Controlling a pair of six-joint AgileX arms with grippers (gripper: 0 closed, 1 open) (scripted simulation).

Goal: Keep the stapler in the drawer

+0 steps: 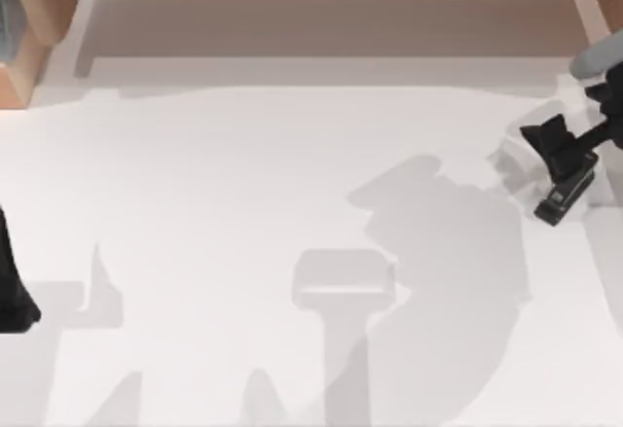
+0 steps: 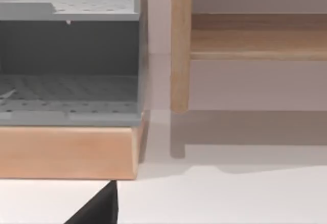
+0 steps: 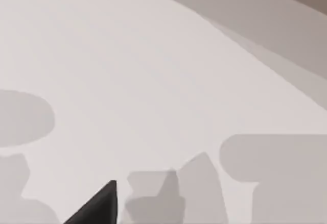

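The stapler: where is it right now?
In the top view the stapler sits near the table's right edge, directly beneath the right gripper.

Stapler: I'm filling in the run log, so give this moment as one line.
stapler: near table right edge | right gripper: at stapler | left gripper: parked, left edge | task: stapler not stowed

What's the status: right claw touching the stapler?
Cannot tell. In the top view the right claw and the stapler merge into one black shape near the table's right edge; no gap shows. Left claw sits at the left edge.
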